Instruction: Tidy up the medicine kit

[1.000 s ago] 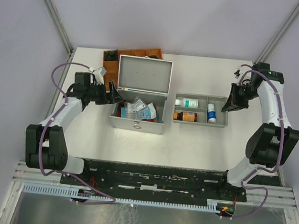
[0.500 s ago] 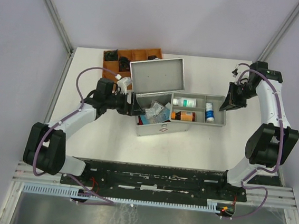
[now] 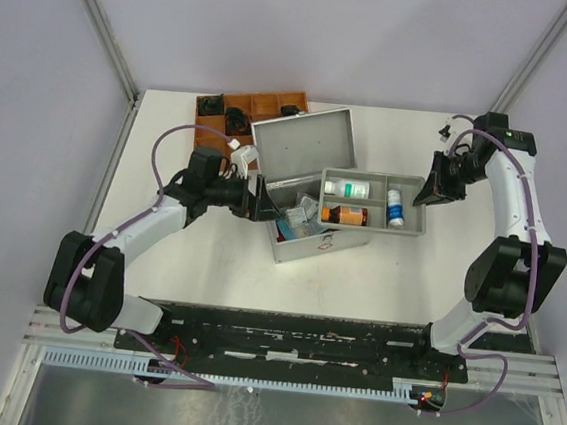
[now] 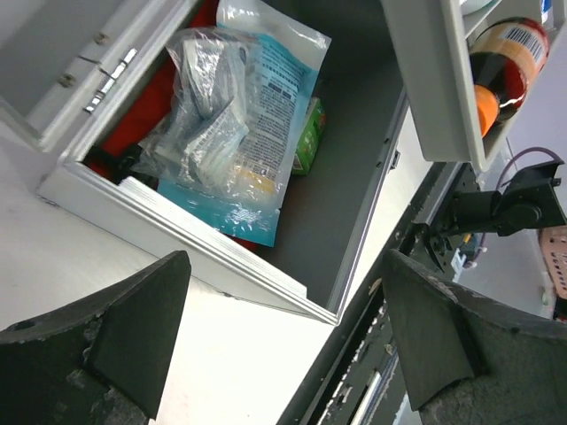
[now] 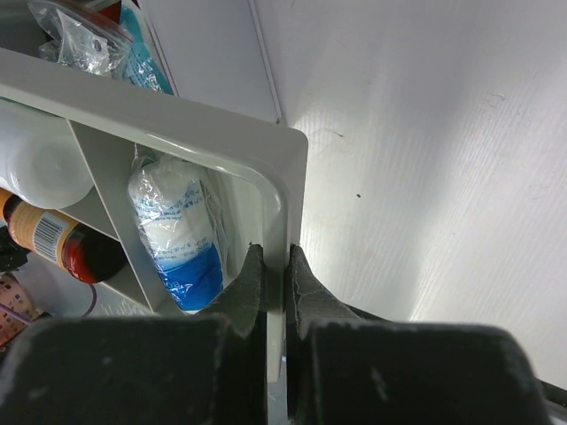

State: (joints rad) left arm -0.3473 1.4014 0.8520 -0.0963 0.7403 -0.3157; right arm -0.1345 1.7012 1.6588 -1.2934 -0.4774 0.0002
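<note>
On the table (image 3: 158, 261): the two big pieces, side by side a second ago, now overlap near the middle.
Medicine kit (image 3: 305, 146): lid up; it has slid right and turned, so its front now faces the near right instead of straight at the arms.
Grey tray (image 3: 370, 228): carried left from its place beside the kit; its left end now hangs over the kit's open right end. Whether it rests on the rim I cannot tell.
Wooden tray (image 3: 264, 105): unmoved at the far edge, behind the kit.
Left gripper (image 3: 255, 198): spread wide and holding nothing, at the kit's left end after following it across; contact is unclear.
Right gripper (image 5: 276, 257): pressed together on the tray's right end wall, pinching it.
Packets (image 4: 230, 133): loose in the kit's bottom, under where the tray is headed.
White bottle (image 3: 351, 190), brown bottle (image 3: 348, 216), bandage roll (image 3: 396, 205): each lying in its own tray compartment.
Meaning: the tray looks like the kit's insert, partway to being seated. It likely needs squaring with the turned kit first.
</note>
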